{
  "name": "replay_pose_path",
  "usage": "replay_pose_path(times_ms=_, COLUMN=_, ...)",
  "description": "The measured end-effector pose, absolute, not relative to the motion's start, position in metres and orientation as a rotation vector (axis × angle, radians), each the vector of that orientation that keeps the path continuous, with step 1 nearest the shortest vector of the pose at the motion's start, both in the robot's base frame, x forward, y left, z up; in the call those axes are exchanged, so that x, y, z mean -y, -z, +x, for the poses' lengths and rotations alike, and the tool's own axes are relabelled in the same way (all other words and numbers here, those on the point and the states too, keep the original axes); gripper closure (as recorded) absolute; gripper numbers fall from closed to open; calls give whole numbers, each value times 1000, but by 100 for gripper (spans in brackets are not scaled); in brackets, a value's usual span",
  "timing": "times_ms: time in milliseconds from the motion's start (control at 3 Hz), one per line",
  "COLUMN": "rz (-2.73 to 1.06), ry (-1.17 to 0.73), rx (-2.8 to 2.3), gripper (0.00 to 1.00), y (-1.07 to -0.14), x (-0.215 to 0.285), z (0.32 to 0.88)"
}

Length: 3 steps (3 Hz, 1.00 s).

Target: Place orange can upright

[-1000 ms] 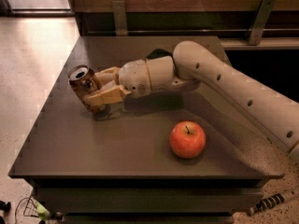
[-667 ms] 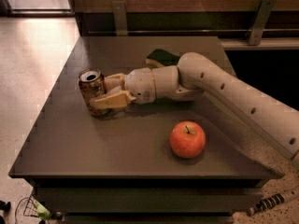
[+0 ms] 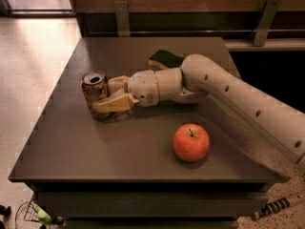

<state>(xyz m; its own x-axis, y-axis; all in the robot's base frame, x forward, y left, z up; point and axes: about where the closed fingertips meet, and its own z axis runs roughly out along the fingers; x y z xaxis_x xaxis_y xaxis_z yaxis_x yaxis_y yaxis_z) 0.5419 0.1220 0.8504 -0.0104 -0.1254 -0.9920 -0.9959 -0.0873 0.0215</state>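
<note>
The orange can point(image 3: 92, 88) stands upright on the dark grey table point(image 3: 119, 147), at the left middle, its silver top with the pull tab facing up. My gripper point(image 3: 105, 95) reaches in from the right, one tan finger point(image 3: 114, 103) on the can's near side and the other on its far side. It is opening around the can low on its body. The white arm point(image 3: 228, 94) runs off to the right.
A red-orange apple point(image 3: 191, 142) sits on the table near the front right. A green and yellow sponge point(image 3: 165, 59) lies behind the arm at the back. The table's left edge is close to the can. The floor lies beyond it.
The gripper has lowered the can and moved it slightly right. The can went from lifted and tilted to standing upright on the table.
</note>
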Motion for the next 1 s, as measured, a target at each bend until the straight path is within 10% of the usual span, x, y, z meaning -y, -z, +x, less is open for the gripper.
replay_pose_path(times_ms=1000, rz=-1365, ry=-1229, rx=-1266, gripper=1, y=-851, x=-125, z=540)
